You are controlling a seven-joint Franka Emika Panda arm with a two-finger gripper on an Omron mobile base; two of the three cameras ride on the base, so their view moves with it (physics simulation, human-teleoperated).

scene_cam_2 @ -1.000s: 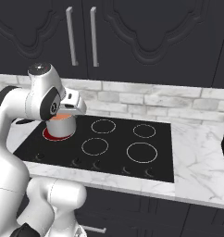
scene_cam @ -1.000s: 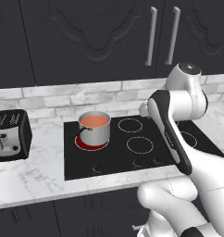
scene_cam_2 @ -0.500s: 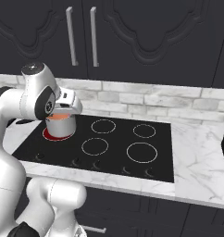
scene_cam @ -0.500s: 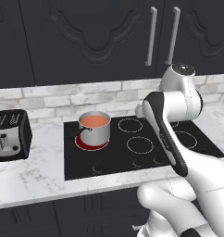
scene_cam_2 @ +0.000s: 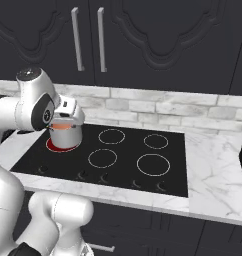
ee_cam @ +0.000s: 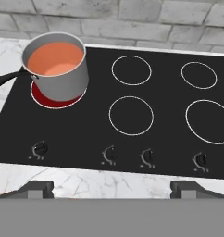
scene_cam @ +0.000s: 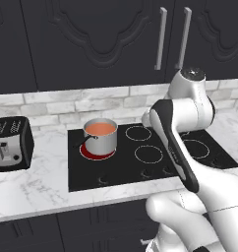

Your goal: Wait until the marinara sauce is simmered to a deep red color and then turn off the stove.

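The marinara sauce [ee_cam: 55,59] was pale orange, filling a small steel saucepan [ee_cam: 63,76] that stood on the glowing red rear-left burner [ee_cam: 56,99] of the stove [ee_cam: 132,152]. Five dark knobs [ee_cam: 109,155] lined the cooktop's front edge. The gripper [ee_cam: 111,187] hung above that front edge, jaws spread wide, holding nothing. A toaster [scene_cam: 10,142] sat on the marble counter [scene_cam: 32,189] to the left.

Marinara sauce [ee_cam: 54,59] pale orange; stove [ee_cam: 132,152] black, white rings; burner [ee_cam: 53,99] red.

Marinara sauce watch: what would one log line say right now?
marinara sauce: pale orange | burner under saucepan: glowing red | stove: on | end effector: open, empty | phase: waiting
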